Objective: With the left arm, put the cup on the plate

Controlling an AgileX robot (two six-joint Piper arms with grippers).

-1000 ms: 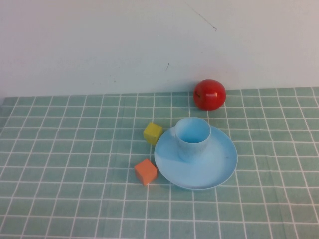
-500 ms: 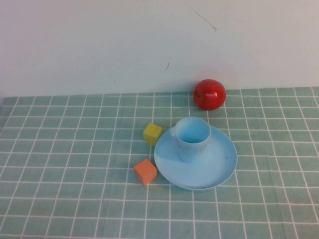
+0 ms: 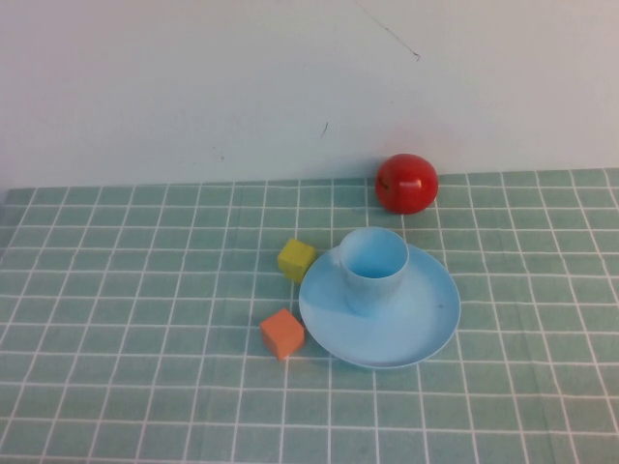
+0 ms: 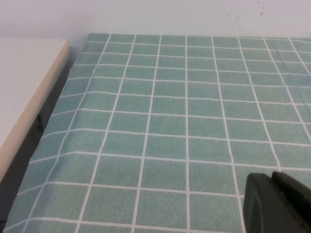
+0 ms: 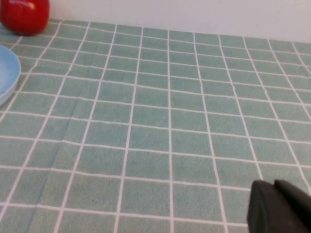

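Observation:
The light blue cup (image 3: 371, 268) stands upright on the round light blue plate (image 3: 423, 319) in the high view, toward the plate's back left. Neither arm shows in the high view. My left gripper (image 4: 273, 194) is shut and empty, over bare checked cloth near the table's left edge, far from the cup. My right gripper (image 5: 276, 201) is shut and empty over bare cloth. The plate's rim (image 5: 7, 77) shows at the edge of the right wrist view.
A red apple (image 3: 406, 183) sits behind the plate by the wall; it also shows in the right wrist view (image 5: 24, 14). A yellow cube (image 3: 296, 259) and an orange cube (image 3: 282, 333) lie left of the plate. A white surface (image 4: 24, 82) borders the table's left edge.

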